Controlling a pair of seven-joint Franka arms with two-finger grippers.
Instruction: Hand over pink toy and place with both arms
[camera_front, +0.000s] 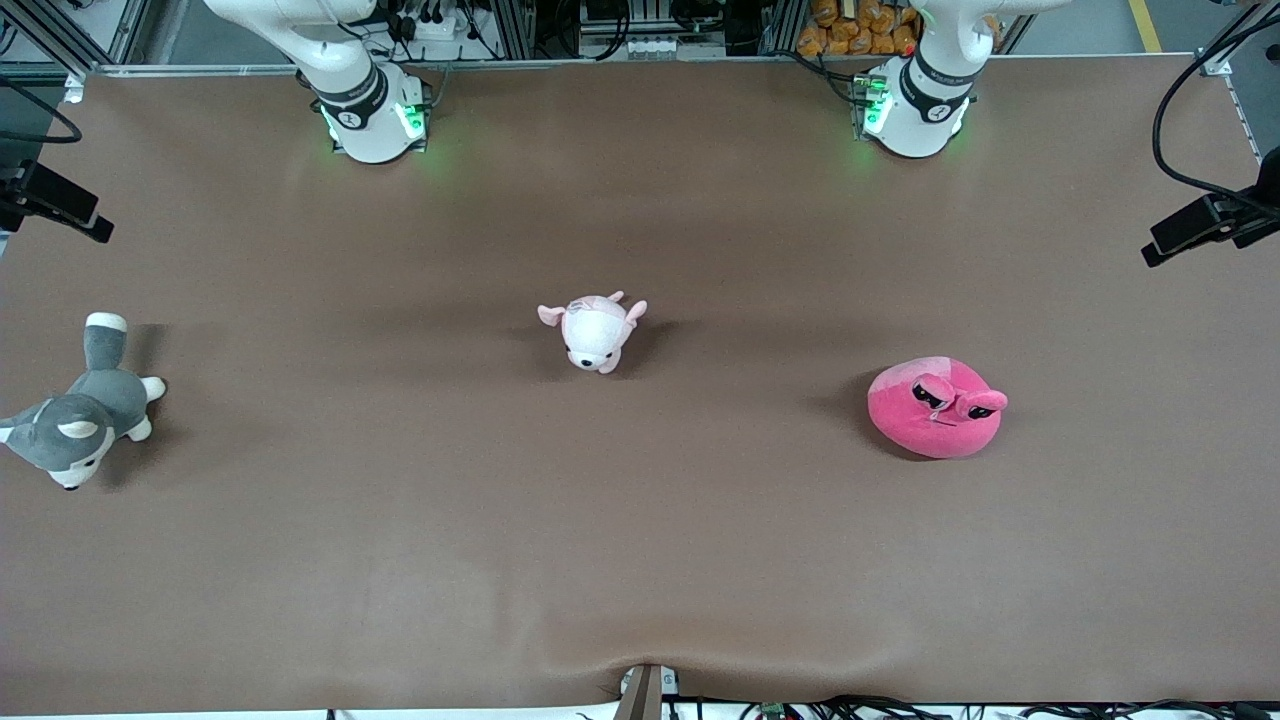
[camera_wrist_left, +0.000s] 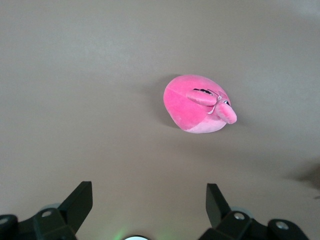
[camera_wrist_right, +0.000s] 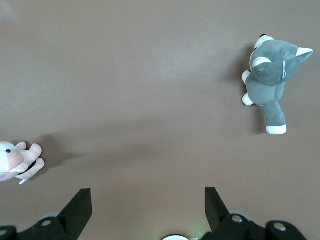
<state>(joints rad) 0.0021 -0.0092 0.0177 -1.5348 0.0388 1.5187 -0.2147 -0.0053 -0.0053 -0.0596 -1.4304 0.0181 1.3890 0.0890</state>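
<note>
The pink toy (camera_front: 937, 407), a hot-pink round plush with black angry eyes, lies on the brown table toward the left arm's end. It also shows in the left wrist view (camera_wrist_left: 199, 104). My left gripper (camera_wrist_left: 149, 196) is open and empty, high above bare table, well apart from the toy. My right gripper (camera_wrist_right: 148, 196) is open and empty, high above bare table between the other two plush toys. Both grippers show in the front view; the arm bases (camera_front: 372, 110) (camera_front: 915, 100) do too.
A pale pink-and-white puppy plush (camera_front: 595, 331) lies mid-table and shows at the edge of the right wrist view (camera_wrist_right: 17, 161). A grey-and-white husky plush (camera_front: 85, 405) (camera_wrist_right: 272, 80) lies at the right arm's end. My black grippers hang above both table ends.
</note>
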